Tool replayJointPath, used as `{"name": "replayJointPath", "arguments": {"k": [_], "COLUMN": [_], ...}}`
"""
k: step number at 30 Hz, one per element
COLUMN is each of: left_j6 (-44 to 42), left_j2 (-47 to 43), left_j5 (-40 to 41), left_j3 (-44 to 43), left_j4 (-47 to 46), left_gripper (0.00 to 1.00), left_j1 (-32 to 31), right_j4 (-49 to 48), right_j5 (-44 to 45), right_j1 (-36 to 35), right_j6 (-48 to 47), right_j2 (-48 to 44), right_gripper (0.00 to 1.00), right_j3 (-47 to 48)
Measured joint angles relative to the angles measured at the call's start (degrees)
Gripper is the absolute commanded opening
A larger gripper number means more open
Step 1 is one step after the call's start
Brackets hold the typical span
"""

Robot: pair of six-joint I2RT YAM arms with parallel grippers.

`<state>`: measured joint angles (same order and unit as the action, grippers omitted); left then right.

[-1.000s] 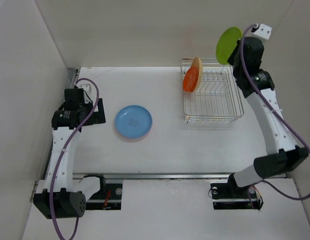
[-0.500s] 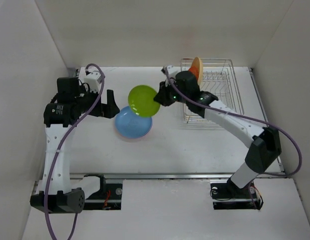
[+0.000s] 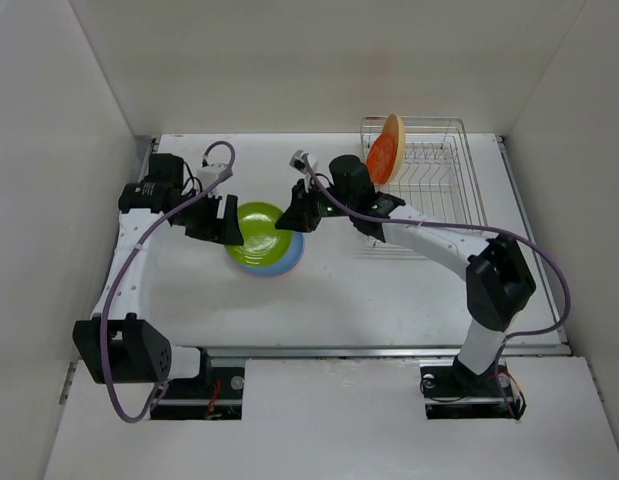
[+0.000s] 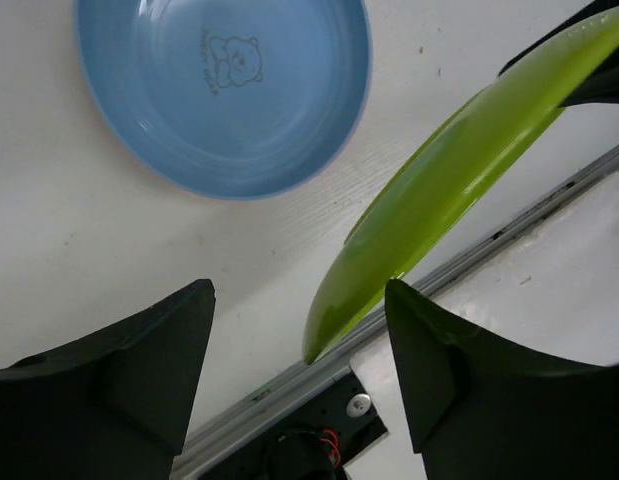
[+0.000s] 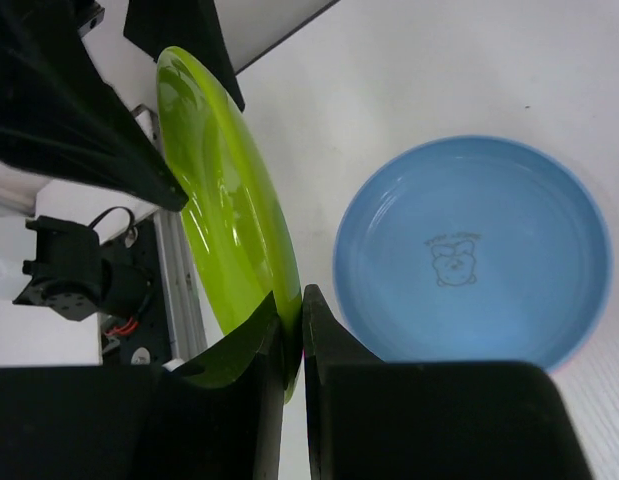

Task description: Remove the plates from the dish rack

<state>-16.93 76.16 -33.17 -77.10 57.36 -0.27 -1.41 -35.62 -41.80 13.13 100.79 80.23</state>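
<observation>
**Fingers of the right gripper clamped on the lime green plate's rim, above the blue plate**

Fingers of the right gripper (image 5: 293,312) are pressed together on the near rim of the lime green plate (image 5: 224,190), one finger on each face. From that hold the plate is seen almost edge-on in the right wrist view, and it runs away from the fingers toward the left gripper (image 4: 299,300). The left gripper's fingers (image 4: 139,370) are spread wide, and the plate's far edge is seen between them. Whether either finger touches it cannot be told.

In the top view the lime green plate (image 3: 257,222) is held between the two grippers, with the right gripper (image 3: 289,218) at its right edge and the left gripper (image 3: 221,220) at its left edge. It is tilted, neither flat nor upright, and it is held over the blue plate (image 3: 286,258), most of which is covered in that view.

The blue plate (image 4: 224,90) lies flat on the white table (image 3: 389,290), face up, with a small bear outline at its centre.

The dish rack (image 3: 439,200) stands at the far right of the table, with the right arm reaching over it. Two plates are held on edge at its far left end: the orange plate (image 3: 381,160) and, just behind it, the cream-yellow plate (image 3: 393,135), both leaning.
</observation>
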Motion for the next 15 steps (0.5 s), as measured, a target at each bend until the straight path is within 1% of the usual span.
{"name": "replayJointPath", "arguments": {"k": [1, 2, 7, 14, 15], "left_j6": [-0.2, -0.4, -0.6, -1.1, -0.9], "left_j2": [0.3, 0.4, 0.5, 1.2, 1.6], "left_j5": [-0.1, -0.2, -1.5, -2.2, -2.3], "left_j3": [0.1, 0.2, 0.2, 0.2, 0.2], "left_j4": [0.1, 0.2, 0.3, 0.5, 0.4], "left_gripper": [0.54, 0.35, 0.0, 0.0, 0.0], "left_j1": [0.0, 0.0, 0.0, 0.3, 0.7], "right_j4": [-0.6, -0.8, -0.8, -1.2, -1.0], "right_j5": [-0.9, -1.5, -3.3, -4.0, -3.9], "right_j1": [0.0, -0.1, -0.3, 0.2, 0.2], "right_j6": [0.2, 0.2, 0.8, 2.0, 2.1], "right_j2": [0.8, 1.2, 3.2, 4.3, 4.8], "right_gripper": [0.0, 0.0, 0.0, 0.0, 0.04], "right_j3": [0.1, 0.1, 0.1, 1.2, 1.6]}}
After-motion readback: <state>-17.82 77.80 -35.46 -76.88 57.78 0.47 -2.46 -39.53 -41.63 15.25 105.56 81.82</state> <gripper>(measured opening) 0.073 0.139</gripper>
